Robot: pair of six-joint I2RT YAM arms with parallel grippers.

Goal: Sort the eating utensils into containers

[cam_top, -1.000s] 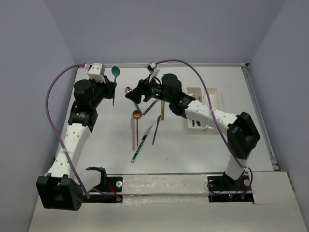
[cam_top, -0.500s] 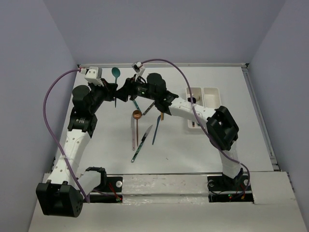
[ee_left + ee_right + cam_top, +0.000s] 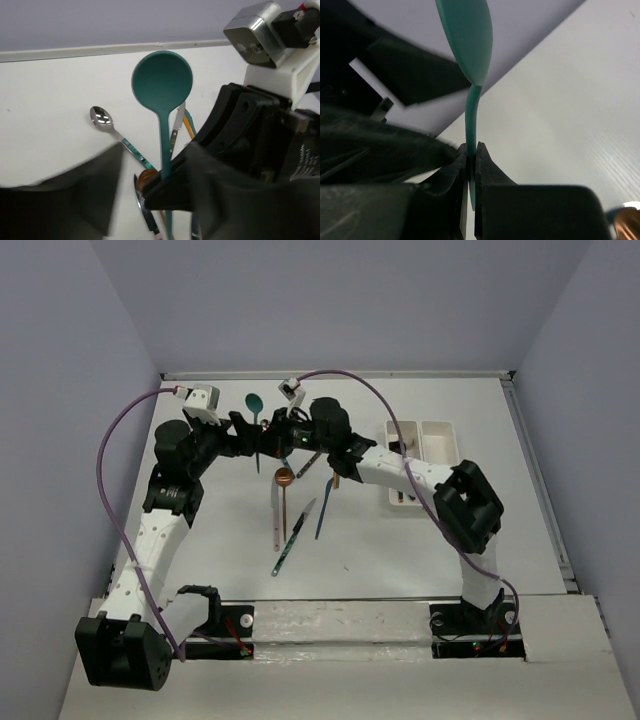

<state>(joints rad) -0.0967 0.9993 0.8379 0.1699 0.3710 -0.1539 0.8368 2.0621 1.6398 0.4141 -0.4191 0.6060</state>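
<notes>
A teal spoon (image 3: pixel 253 401) hangs upright above the far middle of the table, bowl up. My right gripper (image 3: pixel 270 436) is shut on its handle; in the right wrist view the jaws (image 3: pixel 471 156) pinch the thin teal stem (image 3: pixel 470 107). My left gripper (image 3: pixel 243 436) stands open around the same handle, its fingers apart on either side in the left wrist view (image 3: pixel 145 200), where the spoon's bowl (image 3: pixel 162 79) faces the camera. More utensils lie below: a copper spoon (image 3: pixel 283 477), a dark knife (image 3: pixel 295 533), a blue knife (image 3: pixel 325 510). The white containers (image 3: pixel 441 425) sit at the right.
A silver spoon with a teal-patterned handle (image 3: pixel 101 116) lies on the table under the grippers. The right arm's forearm (image 3: pixel 400 468) crosses over the near part of the trays. The table's back edge (image 3: pixel 340 374) meets the wall just beyond the grippers.
The left gripper has opened and let go of the teal spoon. The right gripper has reached over to it and shut on the handle. The spoon has shifted slightly right.
</notes>
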